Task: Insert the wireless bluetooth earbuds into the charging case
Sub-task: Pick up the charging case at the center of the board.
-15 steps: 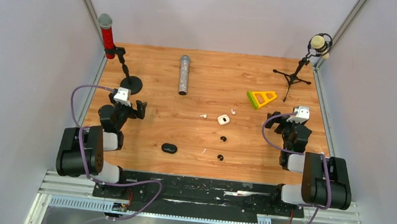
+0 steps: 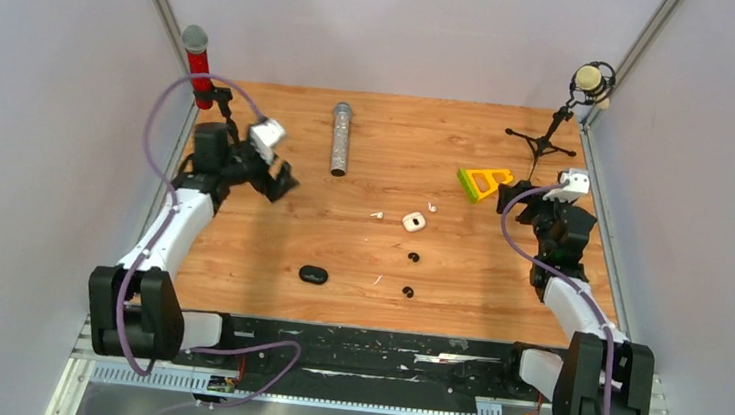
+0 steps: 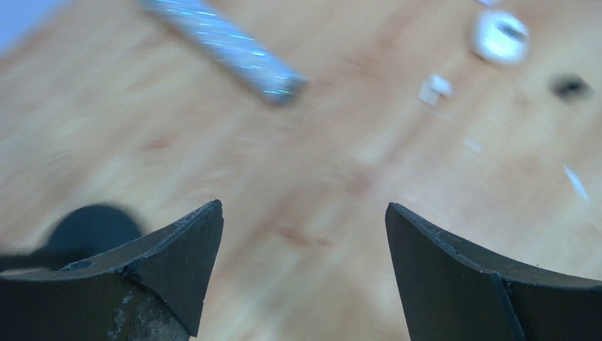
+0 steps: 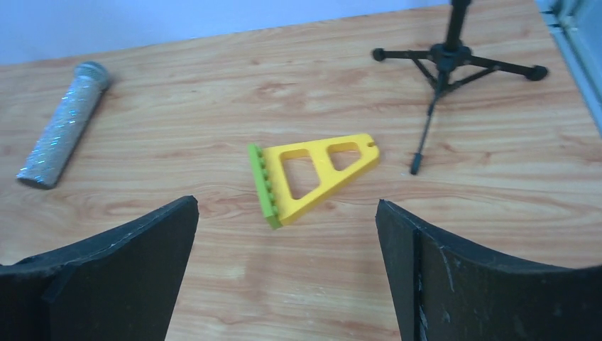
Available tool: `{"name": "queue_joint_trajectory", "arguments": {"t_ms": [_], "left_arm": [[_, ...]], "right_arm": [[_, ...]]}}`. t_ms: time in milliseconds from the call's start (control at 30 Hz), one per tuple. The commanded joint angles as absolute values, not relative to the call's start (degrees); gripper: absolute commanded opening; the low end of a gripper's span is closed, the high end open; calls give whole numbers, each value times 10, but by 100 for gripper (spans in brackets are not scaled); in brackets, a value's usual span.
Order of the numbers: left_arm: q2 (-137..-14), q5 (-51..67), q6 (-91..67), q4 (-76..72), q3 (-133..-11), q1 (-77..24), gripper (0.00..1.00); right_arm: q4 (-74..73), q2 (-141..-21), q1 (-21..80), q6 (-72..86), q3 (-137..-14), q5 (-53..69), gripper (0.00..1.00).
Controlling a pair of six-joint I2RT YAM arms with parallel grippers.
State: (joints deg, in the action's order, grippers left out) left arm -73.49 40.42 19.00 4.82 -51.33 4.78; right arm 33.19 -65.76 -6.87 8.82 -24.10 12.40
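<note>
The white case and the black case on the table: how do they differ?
Colour: the white case is pale and the black case is dark. Shape: the white case looks squarish with a dark mark on top, while the black case is a plain oval. Place: the white case lies mid-table with white earbuds close by, and the black case lies further left, nearer the table's front edge. Both are small, rounded and lying flat.

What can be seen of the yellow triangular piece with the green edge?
The yellow triangular piece looks like flat, matte plastic. It has two cut-out openings, the larger near its wide end. A green ridged strip runs along that end. It lies flat on the wooden table, in its far right part, near the black tripod stand. Only the table touches it.
</note>
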Motion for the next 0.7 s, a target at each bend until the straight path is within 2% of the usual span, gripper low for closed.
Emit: {"name": "queue_joint_trajectory", "arguments": {"t_ms": [0, 100, 133, 233, 467, 667], "left_arm": [[-726, 395, 440, 430, -529, -95, 93], [-738, 379, 536, 505, -530, -161, 95], [-740, 376, 554, 535, -529, -188, 98], [-758, 344, 606, 555, -520, -230, 100], [-785, 264, 632, 447, -472, -298, 100], [-796, 199, 622, 340, -433, -314, 97]], "right_arm": [[265, -630, -61, 134, -274, 238, 100], [240, -617, -46, 141, -291, 276, 100], [233, -612, -37, 141, -296, 283, 100], [202, -599, -4, 130, -314, 294, 100], [155, -584, 109, 89, -347, 285, 100], [150, -595, 142, 89, -362, 292, 100]]}}
